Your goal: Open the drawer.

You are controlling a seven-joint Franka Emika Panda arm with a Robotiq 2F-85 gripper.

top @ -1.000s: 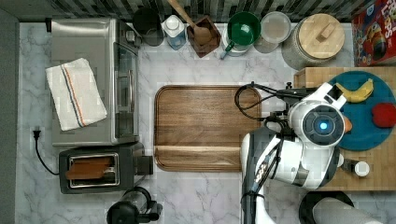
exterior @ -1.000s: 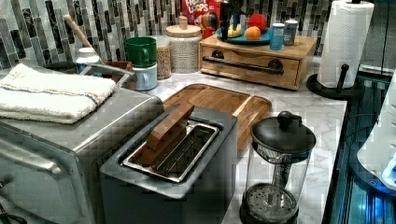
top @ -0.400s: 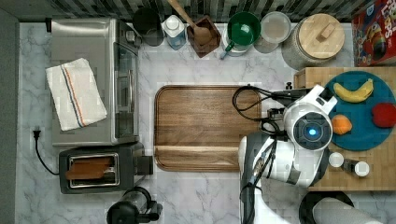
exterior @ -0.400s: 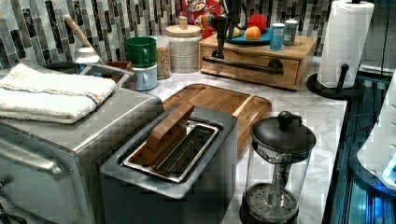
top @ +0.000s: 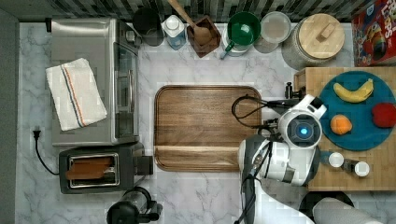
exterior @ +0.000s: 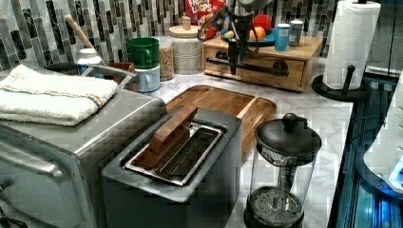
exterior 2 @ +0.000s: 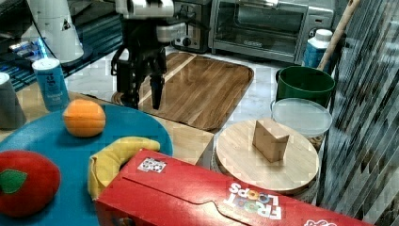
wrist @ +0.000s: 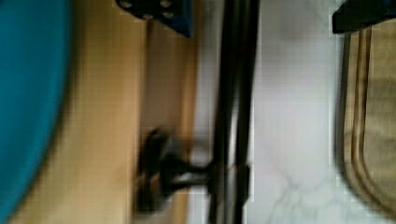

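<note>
one black gripper (exterior 2: 143,92) hangs with its fingers (exterior 2: 156,96) spread apart, pointing down in front of the drawer (exterior: 259,66); in the wrist view the black bar handle (wrist: 233,93) runs between them, untouched. the drawer sits closed at the far end of the counter, beyond the walnut tray (top: 205,126), under a blue plate (top: 364,135) of fruit

The drawer (exterior: 256,64) box is pale bamboo-looking wood with a matt finish, and its bar handle (exterior: 252,67) looks like black matt metal. Countertop (top: 205,65) is glossy white marble with grey veins. The tray (top: 205,126) is darker wood, smooth satin. Toaster oven (top: 88,42) is brushed steel with a soft cloth towel (top: 77,93) on top. The plate (exterior 2: 56,141) is matt teal.
</note>
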